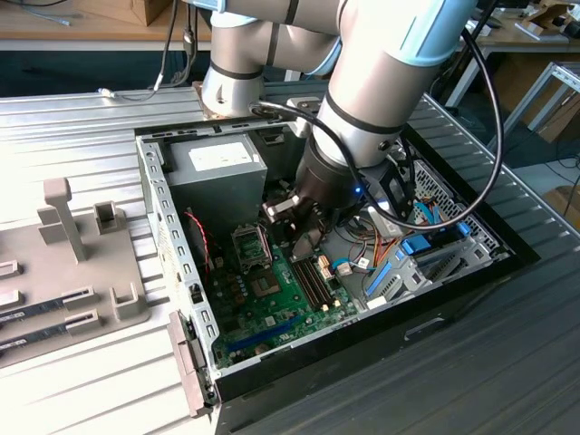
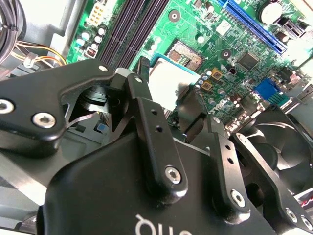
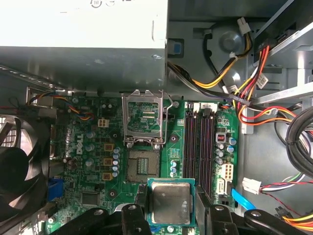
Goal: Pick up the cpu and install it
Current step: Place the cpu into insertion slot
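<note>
Cpu (image 3: pixel 169 203) sits clamped between the tool (image 3: pixel 169 205) fingers.

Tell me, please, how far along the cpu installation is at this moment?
Pickup looks done: the gripper is shut on the cpu, holding it by its edges above the motherboard. In hand: carrying it inside the computer case. Left: the socket is bare with its retention frame raised, so the cpu is not yet seated.

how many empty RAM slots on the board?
4 memory slots, all empty in the first wrist view, side by side between the open socket and the cable bundle. The gripper holds the cpu.
</note>
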### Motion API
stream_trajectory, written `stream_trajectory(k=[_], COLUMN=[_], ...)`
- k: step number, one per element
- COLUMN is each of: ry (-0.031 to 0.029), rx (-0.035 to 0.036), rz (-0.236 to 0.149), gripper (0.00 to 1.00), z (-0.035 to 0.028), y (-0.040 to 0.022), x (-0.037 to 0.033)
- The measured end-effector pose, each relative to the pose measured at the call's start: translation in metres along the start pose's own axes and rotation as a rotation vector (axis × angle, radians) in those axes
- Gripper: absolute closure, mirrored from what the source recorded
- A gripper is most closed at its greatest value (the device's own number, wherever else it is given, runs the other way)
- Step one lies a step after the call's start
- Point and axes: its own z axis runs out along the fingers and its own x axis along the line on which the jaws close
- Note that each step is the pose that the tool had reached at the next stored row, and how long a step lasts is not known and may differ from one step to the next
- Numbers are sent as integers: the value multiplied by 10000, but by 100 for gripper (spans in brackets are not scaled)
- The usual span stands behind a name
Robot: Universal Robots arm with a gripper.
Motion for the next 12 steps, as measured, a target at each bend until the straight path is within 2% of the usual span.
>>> stream_trajectory(k=[12], ry=[0], rx=[0], rz=[0], gripper=[53], z=[15], y=[0], x=[17])
